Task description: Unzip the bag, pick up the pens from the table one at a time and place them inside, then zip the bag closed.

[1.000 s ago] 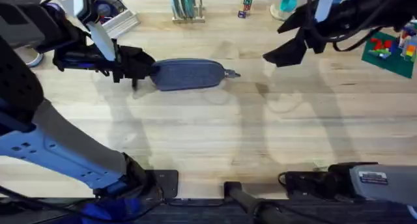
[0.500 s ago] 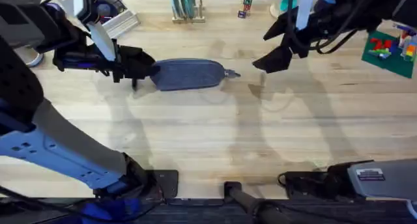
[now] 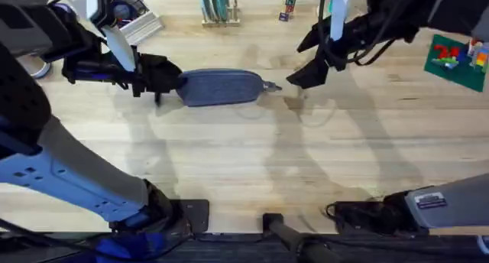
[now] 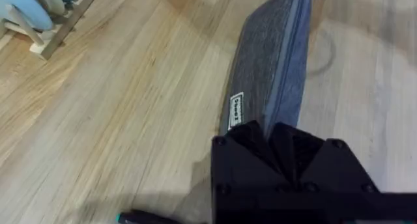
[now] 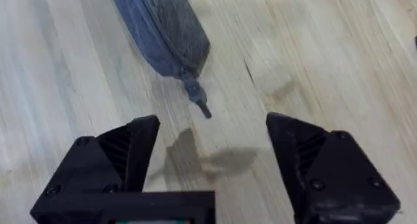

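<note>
My left jaws pinch one end of the grey-blue pencil pouch lying zipped on the wooden surface, while my right jaws hover spread near its pull tab; unzipping is not yet begun.

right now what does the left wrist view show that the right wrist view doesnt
Left wrist alone: the left pincer shut on the bag's near end, a white label on the fabric, a dark pen with a green end, and a wooden rack of blue discs.

Right wrist alone: the zipper pull tab at the bag's far end, and the right pincer open above it.

Both: the grey-blue bag on the light wooden table.
</note>
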`<action>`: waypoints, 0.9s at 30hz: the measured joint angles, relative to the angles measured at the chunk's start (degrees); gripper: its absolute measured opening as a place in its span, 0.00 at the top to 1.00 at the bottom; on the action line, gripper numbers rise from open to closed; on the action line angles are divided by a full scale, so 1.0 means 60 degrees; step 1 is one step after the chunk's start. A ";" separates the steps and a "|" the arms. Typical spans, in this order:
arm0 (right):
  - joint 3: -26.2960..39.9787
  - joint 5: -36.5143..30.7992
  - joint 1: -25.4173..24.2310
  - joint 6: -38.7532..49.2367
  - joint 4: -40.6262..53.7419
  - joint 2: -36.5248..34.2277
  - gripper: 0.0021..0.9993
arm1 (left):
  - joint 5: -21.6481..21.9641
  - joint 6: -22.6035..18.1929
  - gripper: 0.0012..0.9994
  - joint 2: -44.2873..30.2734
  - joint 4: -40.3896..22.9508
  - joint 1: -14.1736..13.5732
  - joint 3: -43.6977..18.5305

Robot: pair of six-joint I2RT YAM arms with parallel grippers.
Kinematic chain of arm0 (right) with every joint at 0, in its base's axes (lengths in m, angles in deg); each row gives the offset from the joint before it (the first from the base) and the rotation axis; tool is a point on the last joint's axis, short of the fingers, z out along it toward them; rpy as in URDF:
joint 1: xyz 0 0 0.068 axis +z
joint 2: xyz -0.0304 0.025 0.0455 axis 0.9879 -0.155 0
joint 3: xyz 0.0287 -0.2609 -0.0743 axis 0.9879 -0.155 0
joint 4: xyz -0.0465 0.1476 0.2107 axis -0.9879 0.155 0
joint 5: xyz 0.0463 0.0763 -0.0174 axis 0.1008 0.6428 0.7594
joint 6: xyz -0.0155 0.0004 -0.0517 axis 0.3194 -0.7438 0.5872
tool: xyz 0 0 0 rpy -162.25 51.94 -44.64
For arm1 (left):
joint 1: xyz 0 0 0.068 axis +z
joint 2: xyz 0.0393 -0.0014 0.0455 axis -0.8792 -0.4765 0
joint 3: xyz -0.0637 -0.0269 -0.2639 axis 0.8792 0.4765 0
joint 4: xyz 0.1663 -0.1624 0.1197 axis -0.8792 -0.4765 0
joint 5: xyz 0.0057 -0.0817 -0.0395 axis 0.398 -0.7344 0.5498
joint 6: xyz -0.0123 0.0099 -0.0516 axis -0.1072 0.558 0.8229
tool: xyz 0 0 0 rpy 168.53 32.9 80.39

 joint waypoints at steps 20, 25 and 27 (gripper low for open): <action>0.0004 0.0681 0.0239 0.0485 -0.0949 -0.1129 0.00 | 0.0000 0.0000 0.96 0.0000 0.0029 -0.0002 0.0000; 0.0004 0.0693 0.0256 0.0514 -0.1070 -0.1556 0.00 | 0.0000 0.0000 0.96 0.0000 0.0033 -0.0004 0.0000; 0.0004 0.0703 0.0280 0.0538 -0.1148 -0.1742 0.00 | 0.0000 0.0000 0.96 0.0000 0.0033 -0.0004 0.0000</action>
